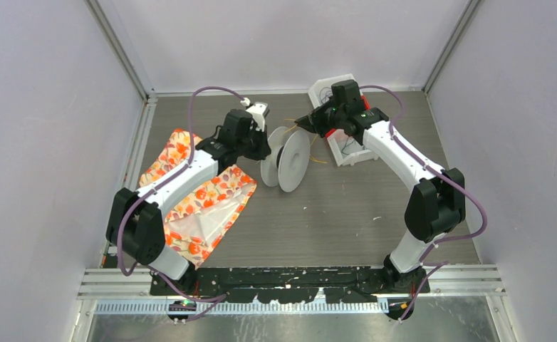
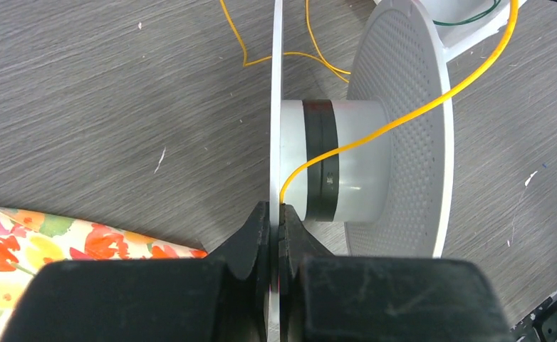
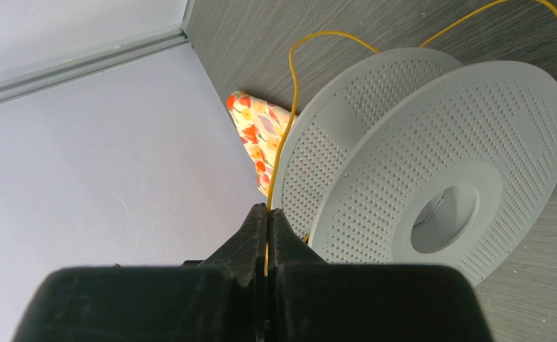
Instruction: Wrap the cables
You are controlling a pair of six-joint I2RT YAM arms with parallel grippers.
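At the far left a floral cloth [image 1: 215, 203] is spread on the grey wood-grain table [image 1: 332, 214], partly covered by the left arm. Just beside its right edge, the left gripper [image 2: 276, 226] is seen clamped together on the thin rim of the near flange [image 2: 276, 85] of a light grey plastic spool [image 1: 290, 160], which is stood on edge at the table's middle. A black band [image 2: 322, 164] is wrapped round the spool's pale hub [image 2: 361, 164]. The yellow cable [image 2: 404, 117] is led from the near flange by the fingertips across the hub and out over the perforated far flange [image 2: 411, 107]; more of it is looped loosely on the table behind the spool. Further right, above and behind the spool, the right gripper [image 3: 268, 212] is pinched shut on this same yellow cable. At the back right a white tray [image 1: 352, 157] is largely hidden by the right arm, and a thin green cable [image 2: 468, 19] is seen lying in it
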